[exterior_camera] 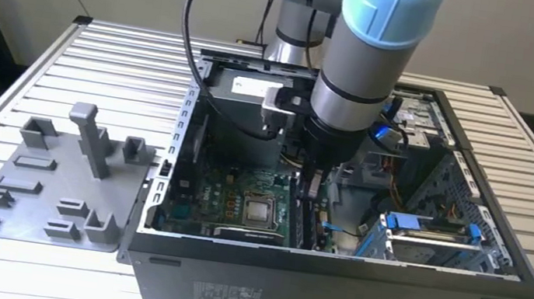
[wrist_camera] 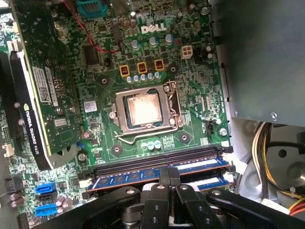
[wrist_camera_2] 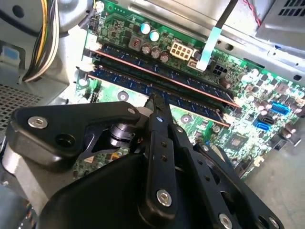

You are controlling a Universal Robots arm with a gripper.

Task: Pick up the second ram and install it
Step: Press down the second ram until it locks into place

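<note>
The second ram (wrist_camera_2: 157, 82) sat on edge in a slot of the motherboard (wrist_camera: 157, 57), just beside another ram stick (wrist_camera_2: 157, 59) already seated in the neighbouring slot; in the first wrist view the two blue sticks (wrist_camera: 157, 172) lay side by side next to an empty black slot (wrist_camera: 157, 160). My end effector (wrist_camera_2: 157, 102) was directly over the second ram, its fingers (wrist_camera_2: 159, 143) drawn together with the tips at the stick's top edge; whether they pinched it or only pressed on it I could not tell. The processor socket (wrist_camera: 143, 109) lay beyond the slots. All of this was inside the open computer case (exterior_camera: 332, 284), which stood on the slatted surface (exterior_camera: 20, 272) towards its front edge, with a grey parts fixture (exterior_camera: 53, 182) beside the case on the exterior view's left.
</note>
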